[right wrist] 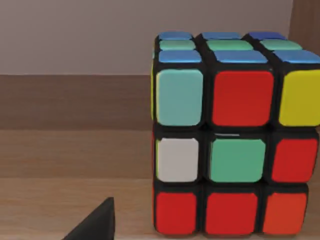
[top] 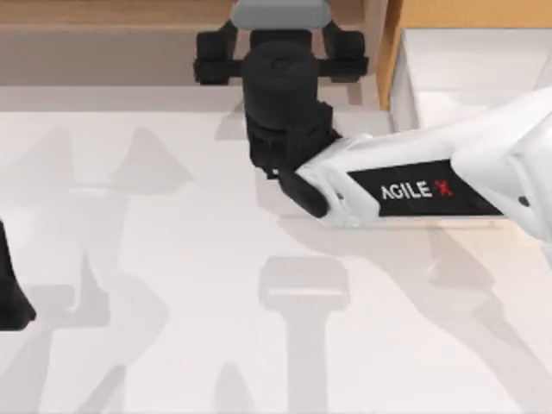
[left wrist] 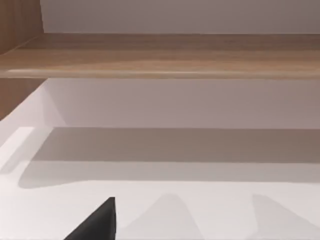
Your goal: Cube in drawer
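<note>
The cube (right wrist: 232, 135) stands close in front of our right wrist camera, taking up the right half of that frame. It rests upright on a brown wooden shelf (right wrist: 75, 170), with a darker wood panel and a pale wall behind it. The face toward the camera shows a pale green, a red and a yellow sticker across the top row, white, green and red in the middle, and red, red and orange along the bottom, all on a black grid; its top face is blue with a green row across the middle.

In the top view our right gripper (top: 280, 65) sits at the upper centre of the frame, its black fingers spread wide to either side over the shelf edge. The white arm reaches in from the right edge. The cube lies hidden beneath it there.

The drawer (top: 448, 60) occupies the upper right corner of the top view, with an orange-tan wall and a white inside.

Our left gripper (top: 13, 293) is parked at the left edge of the white table (top: 172, 302); we cannot tell how its fingers stand.
</note>
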Motion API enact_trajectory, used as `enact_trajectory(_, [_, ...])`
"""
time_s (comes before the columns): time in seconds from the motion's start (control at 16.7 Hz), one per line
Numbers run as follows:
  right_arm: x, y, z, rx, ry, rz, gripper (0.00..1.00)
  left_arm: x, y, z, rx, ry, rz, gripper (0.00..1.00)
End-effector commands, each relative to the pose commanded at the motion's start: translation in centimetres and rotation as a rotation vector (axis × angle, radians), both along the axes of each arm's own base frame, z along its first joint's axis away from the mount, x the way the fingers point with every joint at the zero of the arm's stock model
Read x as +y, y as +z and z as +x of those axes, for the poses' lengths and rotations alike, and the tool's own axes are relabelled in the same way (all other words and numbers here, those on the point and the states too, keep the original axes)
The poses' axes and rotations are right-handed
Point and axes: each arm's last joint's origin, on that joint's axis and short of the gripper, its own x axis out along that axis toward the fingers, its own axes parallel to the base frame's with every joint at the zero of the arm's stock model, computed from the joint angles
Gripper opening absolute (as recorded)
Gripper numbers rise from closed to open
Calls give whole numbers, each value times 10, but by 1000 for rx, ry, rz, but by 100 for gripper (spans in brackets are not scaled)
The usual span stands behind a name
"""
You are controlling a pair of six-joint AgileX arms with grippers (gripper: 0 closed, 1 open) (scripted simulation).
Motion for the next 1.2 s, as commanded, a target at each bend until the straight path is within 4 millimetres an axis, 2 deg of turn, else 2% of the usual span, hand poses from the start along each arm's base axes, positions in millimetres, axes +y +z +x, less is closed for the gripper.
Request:
enact_trajectory(0.48, [0, -3, 5, 4, -5, -4, 100, 0, 0, 0, 0, 0, 0, 100])
enact_trajectory(0.96, [1, -2, 57, -1, -3, 0, 100, 0, 0, 0, 0, 0, 0, 100])
enact_trajectory(1.2, [1, -3, 61, 1, -3, -2, 100, 0, 0, 0, 0, 0, 0, 100])
